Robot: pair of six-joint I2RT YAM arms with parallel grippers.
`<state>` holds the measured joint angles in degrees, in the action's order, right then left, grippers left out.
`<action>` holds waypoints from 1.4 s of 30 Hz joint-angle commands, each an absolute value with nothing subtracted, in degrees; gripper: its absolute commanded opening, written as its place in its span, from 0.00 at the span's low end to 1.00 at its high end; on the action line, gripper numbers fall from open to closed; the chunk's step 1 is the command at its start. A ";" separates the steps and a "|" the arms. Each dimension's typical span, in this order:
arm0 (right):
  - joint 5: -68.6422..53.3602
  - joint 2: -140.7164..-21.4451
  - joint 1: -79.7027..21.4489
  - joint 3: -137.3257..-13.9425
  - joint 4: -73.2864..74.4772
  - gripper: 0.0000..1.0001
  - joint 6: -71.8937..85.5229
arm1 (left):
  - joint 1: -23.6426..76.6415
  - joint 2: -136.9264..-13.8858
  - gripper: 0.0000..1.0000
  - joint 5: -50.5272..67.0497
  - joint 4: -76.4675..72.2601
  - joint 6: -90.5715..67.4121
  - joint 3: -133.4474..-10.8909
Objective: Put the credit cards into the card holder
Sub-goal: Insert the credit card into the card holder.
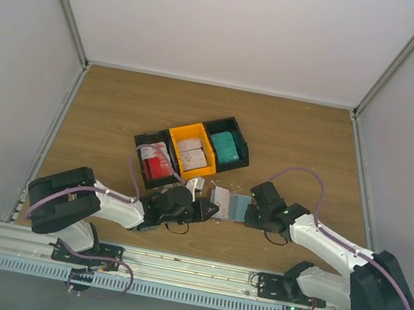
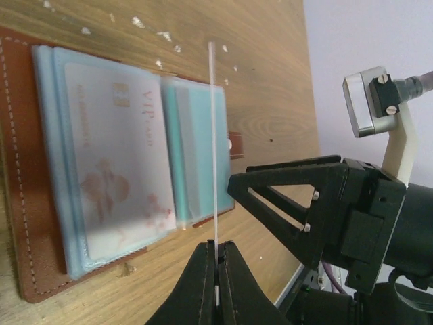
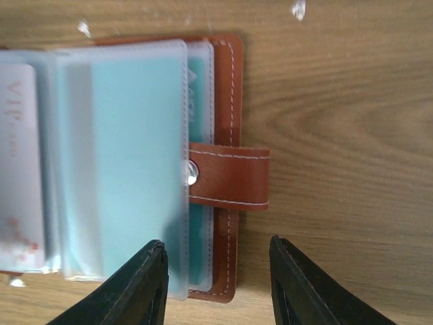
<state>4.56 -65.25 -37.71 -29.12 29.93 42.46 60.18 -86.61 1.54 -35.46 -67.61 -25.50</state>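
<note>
Bare tabletop (image 3: 352, 101) borders card holder's (image 3: 234, 95) strap (image 3: 233, 177) edge; left jaws pinch thin sheet (image 2: 214, 135)

Your card holder (image 1: 228, 204) lies open and flat toward six o'clock in the overhead view (brown leather, white stitching, snap strap (image 3: 230, 178) at three o'clock in the right wrist view). Its clear sleeves hold a white-pink credit card (image 2: 122, 156) marked VIP and, nearer the strap, a teal credit card (image 3: 128, 149). A thin pale sheet (image 2: 213, 135) stands on edge over them; card or sleeve, you cannot tell.
</note>
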 commanded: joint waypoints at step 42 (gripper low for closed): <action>2.03 -70.66 -38.33 -27.36 31.67 0.28 47.11 | 60.99 -100.87 0.00 -2.09 -44.53 -73.43 -30.49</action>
